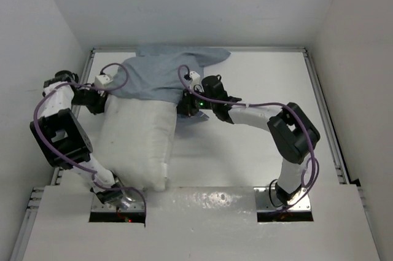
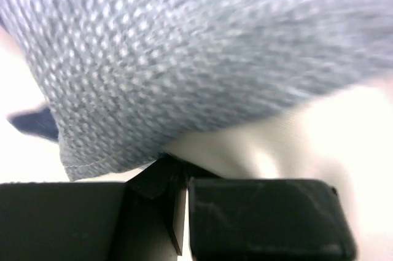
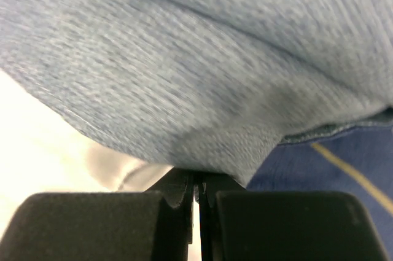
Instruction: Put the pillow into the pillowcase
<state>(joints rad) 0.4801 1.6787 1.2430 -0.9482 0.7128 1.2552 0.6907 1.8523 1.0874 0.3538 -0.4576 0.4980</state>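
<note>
The pillow [image 1: 138, 144] lies on the table [image 1: 245, 150] in front of the left arm, its long side running away from the bases. Its far end is tucked under the near edge of the pillowcase [image 1: 163, 74] while the rest shows bare and white. The pillowcase is spread over the far part of the table, lighter grey-blue side up. The left gripper [image 1: 104, 98] sits at the pillow's far left corner, jaws pressed together on the pillowcase's hem, with white pillow just behind it in the wrist view. The right gripper [image 1: 186, 106] sits at the far right corner, jaws likewise closed, with a fold of the blue cloth nipped between the tips. Beside it lies a patch of dark navy fabric crossed by a pale line
</note>
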